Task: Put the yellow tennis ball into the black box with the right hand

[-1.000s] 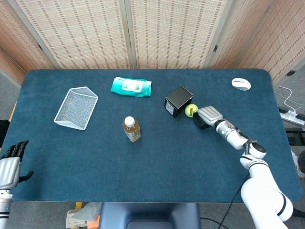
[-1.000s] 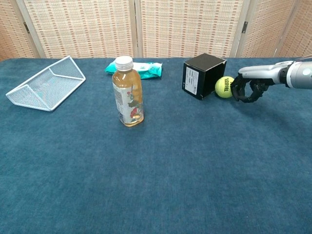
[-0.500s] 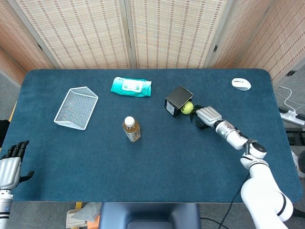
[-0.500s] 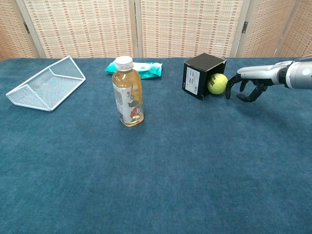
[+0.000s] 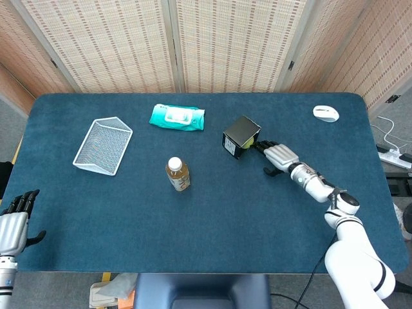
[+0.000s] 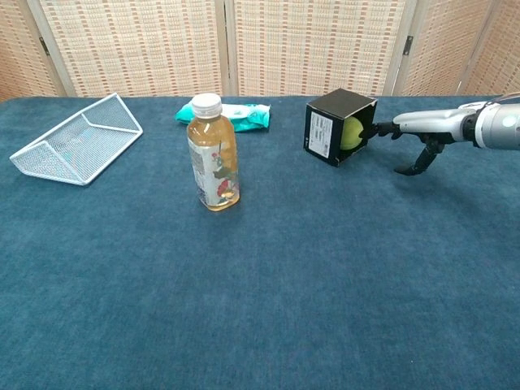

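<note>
The black box (image 6: 333,122) (image 5: 239,133) lies on its side at the centre right of the table, its opening facing right. Inside that opening sits the yellow tennis ball (image 6: 351,134), with only a sliver of ball (image 5: 248,146) showing in the head view. My right hand (image 6: 410,130) (image 5: 277,154) is stretched flat toward the box, fingers extended, fingertips (image 6: 375,127) at the opening beside the ball. It holds nothing. My left hand (image 5: 14,222) hovers over the table's near left corner, fingers apart and empty.
A bottle of amber drink (image 6: 213,153) stands left of the box. A white wire basket (image 6: 75,138) lies at the far left. Behind the bottle is a teal wipes pack (image 6: 236,115). A white mouse (image 5: 326,113) sits at the back right.
The ball rolled left from beside the box into its opening. My right hand uncurled and its fingers stretched out after it toward the box.
</note>
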Available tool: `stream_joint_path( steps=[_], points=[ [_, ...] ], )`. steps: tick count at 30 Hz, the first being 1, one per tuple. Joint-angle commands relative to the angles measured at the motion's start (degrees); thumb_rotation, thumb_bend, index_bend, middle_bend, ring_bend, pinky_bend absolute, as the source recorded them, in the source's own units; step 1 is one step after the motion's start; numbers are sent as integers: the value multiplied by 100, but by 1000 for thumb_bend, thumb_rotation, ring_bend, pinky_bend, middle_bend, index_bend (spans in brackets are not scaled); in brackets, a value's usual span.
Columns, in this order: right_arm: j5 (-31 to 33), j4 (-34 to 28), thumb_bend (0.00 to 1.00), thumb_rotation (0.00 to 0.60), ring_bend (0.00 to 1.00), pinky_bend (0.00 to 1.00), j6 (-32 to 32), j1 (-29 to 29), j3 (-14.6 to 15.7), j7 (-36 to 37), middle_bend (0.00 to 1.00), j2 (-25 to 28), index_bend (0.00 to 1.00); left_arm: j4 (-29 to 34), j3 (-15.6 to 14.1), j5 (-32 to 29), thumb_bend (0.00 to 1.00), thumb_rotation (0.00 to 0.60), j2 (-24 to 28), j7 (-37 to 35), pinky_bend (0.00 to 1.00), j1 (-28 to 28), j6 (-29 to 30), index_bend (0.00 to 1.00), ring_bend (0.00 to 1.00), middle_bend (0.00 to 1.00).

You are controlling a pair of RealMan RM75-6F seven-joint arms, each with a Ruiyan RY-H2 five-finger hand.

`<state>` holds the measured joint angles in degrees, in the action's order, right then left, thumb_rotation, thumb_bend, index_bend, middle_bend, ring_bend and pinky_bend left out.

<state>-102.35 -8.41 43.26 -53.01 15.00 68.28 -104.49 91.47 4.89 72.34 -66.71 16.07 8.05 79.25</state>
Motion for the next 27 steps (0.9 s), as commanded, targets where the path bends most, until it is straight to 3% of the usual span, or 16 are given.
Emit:
stream_joint_path(
  steps=[1,27],
  points=[
    [12,3,360,600,0,51,-3,4,-12,-19,0,-2,0,0,-1,2,219,600,4,-7,400,0,-3,122,162,230],
    [-1,-24,343,600,0,51,-57,-5,8,-7,0,19,0,7,-11,16,220,600,17,-37,401,5,-17,122,162,230]
  ],
)
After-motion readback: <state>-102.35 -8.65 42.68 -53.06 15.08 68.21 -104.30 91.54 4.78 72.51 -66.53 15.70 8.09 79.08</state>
